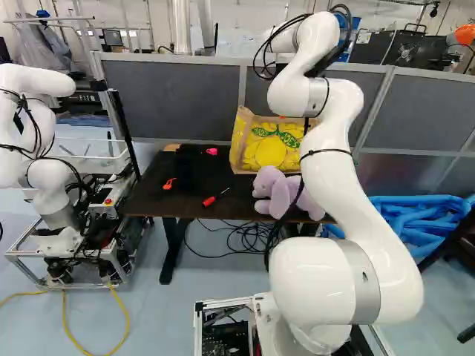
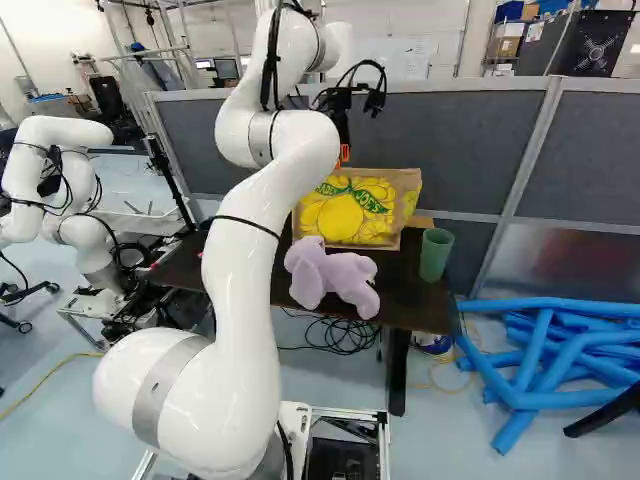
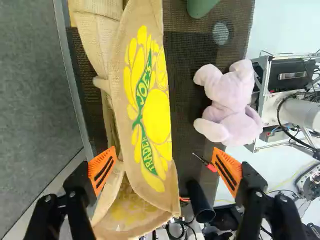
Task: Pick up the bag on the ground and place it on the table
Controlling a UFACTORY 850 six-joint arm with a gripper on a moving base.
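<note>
The bag (image 3: 155, 112) already stands on the table (image 3: 192, 50), below my gripper (image 3: 164, 160), its long axis crossing the line between my widely parted fingers. I judge it placed, so I'd lift straight away, clear of its sides.

And here's the bag (image 3: 117, 55), coarse woven cloth, matt and rough all over! Beside the bag I've got fuzzy, matt plush on the elephant toy (image 3: 231, 90). Under the bag, the table (image 1: 148, 194) looks dark and finely textured. Behind the bag, matt, cloth-like grey on the divider (image 2: 500, 140). And nearer me than the bag, my arm (image 2: 240, 300) gleams, glossy white and smooth, with a duller metallic band!
</note>
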